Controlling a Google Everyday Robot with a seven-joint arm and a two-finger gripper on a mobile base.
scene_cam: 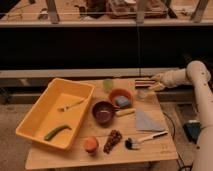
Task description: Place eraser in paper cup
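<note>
Gripper (156,83) hovers at the table's upper right edge, beside the eraser (143,81); jaw mostly open. Paper cup (143,93) sits just below. Long eraser, narrow cup: it may tip it over.

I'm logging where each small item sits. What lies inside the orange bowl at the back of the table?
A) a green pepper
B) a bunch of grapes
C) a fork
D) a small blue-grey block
D: the small blue-grey block rests in the orange bowl, while the tool is at the table's far right edge by the eraser and above the paper cup.
</note>
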